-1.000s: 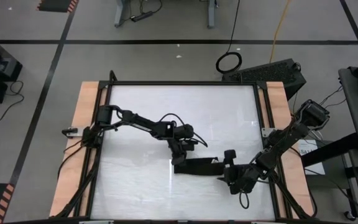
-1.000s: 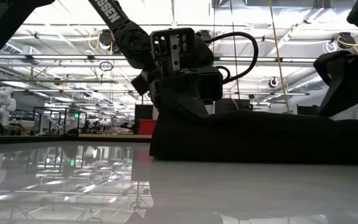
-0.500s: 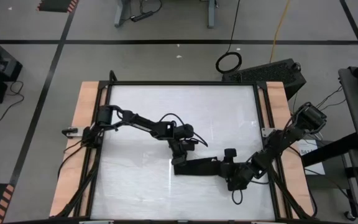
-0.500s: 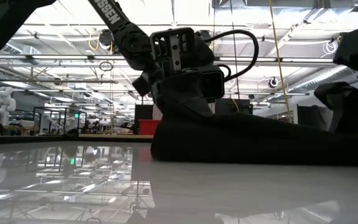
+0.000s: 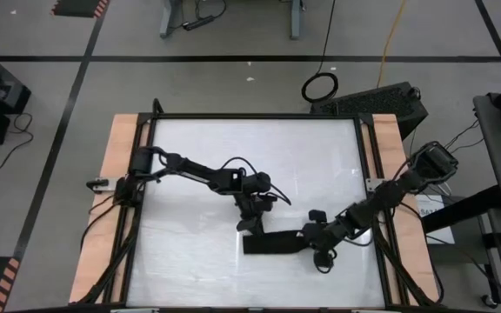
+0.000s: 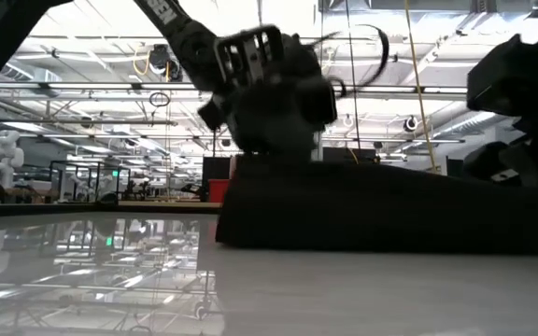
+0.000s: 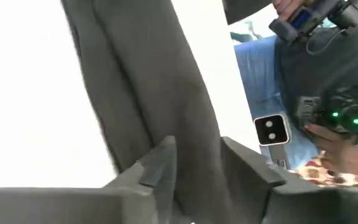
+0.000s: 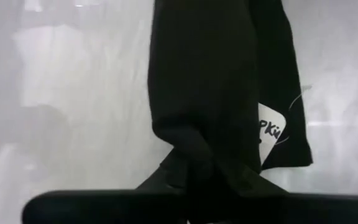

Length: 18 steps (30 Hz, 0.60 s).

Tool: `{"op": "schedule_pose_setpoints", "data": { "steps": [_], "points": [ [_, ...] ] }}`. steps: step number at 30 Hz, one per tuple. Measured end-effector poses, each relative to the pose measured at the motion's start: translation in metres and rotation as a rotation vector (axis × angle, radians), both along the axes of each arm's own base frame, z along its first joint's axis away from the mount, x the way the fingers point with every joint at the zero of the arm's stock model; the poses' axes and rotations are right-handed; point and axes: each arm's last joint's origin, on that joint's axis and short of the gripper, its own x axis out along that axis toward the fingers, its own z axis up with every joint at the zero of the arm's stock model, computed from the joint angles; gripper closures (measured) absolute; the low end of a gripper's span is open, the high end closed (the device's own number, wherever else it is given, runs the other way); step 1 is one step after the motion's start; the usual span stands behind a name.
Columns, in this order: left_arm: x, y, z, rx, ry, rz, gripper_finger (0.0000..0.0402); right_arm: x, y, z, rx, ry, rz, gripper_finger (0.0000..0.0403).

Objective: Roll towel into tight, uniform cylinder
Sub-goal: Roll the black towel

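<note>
Since the earlier frame, your right gripper (image 5: 310,233) is clenching the towel (image 5: 272,243) lying mid-table, while your left gripper (image 5: 249,223) is releasing; rolling is continuing.

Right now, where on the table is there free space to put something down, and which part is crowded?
The far half of the white tabletop is bare, between the far frame edge and the arms. The near-left corner is also bare. It is crowded near the middle: the left gripper and the right gripper both sit at the towel, one at each end.
</note>
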Motion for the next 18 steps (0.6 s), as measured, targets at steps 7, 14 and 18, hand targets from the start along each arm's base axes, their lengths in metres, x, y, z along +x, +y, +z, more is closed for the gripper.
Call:
{"op": "schedule_pose_setpoints", "data": {
  "steps": [7, 14, 18],
  "points": [
    [-0.009, -0.003, 0.029, 0.136, -0.095, -0.018, 0.0194, 0.01, -0.01, 0.001, 0.163, 0.058, 0.004, 0.0393],
    [-0.019, -0.044, 0.057, 0.361, -0.256, -0.088, 0.018, 0.015, -0.026, 0.01, 0.272, 0.082, -0.048, 0.0393],
    [-0.022, -0.068, 0.059, 0.482, -0.317, -0.108, 0.018, 0.018, -0.039, 0.016, 0.349, 0.098, -0.093, 0.0393]
  ]
}}
